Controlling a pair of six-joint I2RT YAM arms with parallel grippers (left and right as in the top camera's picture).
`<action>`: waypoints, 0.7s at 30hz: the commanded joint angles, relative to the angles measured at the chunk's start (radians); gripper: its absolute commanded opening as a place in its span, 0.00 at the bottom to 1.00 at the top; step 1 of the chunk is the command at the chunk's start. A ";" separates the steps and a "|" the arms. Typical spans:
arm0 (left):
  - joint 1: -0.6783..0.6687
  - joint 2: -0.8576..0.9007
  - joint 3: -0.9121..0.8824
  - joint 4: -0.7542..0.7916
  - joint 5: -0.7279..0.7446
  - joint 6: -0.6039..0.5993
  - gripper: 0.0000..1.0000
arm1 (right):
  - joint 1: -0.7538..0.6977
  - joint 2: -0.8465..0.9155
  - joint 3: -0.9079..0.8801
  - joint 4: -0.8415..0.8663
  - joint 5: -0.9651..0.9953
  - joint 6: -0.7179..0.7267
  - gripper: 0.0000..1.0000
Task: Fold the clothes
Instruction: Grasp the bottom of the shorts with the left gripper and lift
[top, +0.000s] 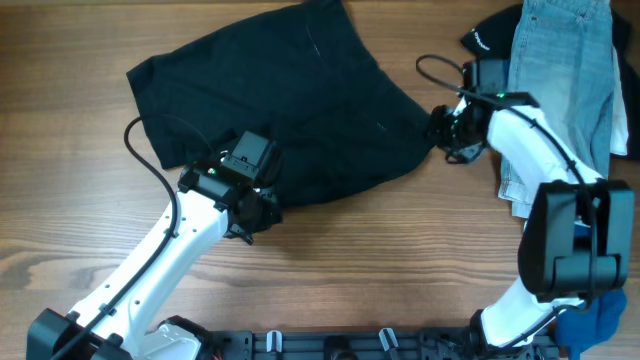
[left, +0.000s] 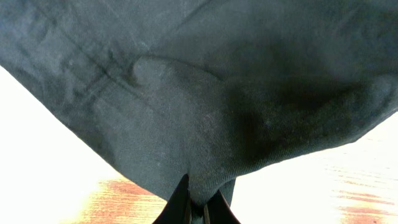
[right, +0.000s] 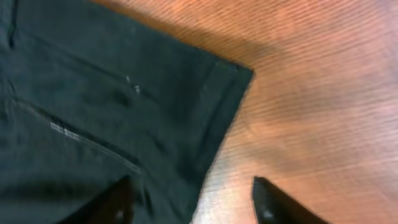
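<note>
Wrist views: left hand (left: 200, 199) pinches the shorts' (left: 205, 93) near edge; right hand (right: 193, 202) gapes over their other corner. Shorts lie spread on the surface (top: 400, 270), likely soft, light and limp, so corners and hems seem best to grip.

Matt black woven cloth of the shorts (top: 300, 110), finely textured with stitched seams, on a smooth, faintly glossy wood-grain surface (top: 400, 270), beside pale-blue denim jeans (top: 565, 70) and the left arm (top: 165, 245) in smooth white plastic.

Plain black shorts (top: 300, 110), light-blue jeans (top: 560, 70)
</note>
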 joint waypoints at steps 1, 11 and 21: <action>-0.004 -0.014 -0.006 -0.005 -0.017 -0.010 0.04 | 0.003 0.008 -0.071 0.122 0.040 0.051 0.48; -0.004 -0.014 -0.006 -0.005 -0.033 -0.014 0.04 | 0.003 0.093 -0.129 0.304 0.089 0.048 0.04; -0.005 -0.071 0.008 -0.104 0.021 -0.044 0.04 | -0.191 -0.439 -0.109 -0.092 0.101 0.037 0.04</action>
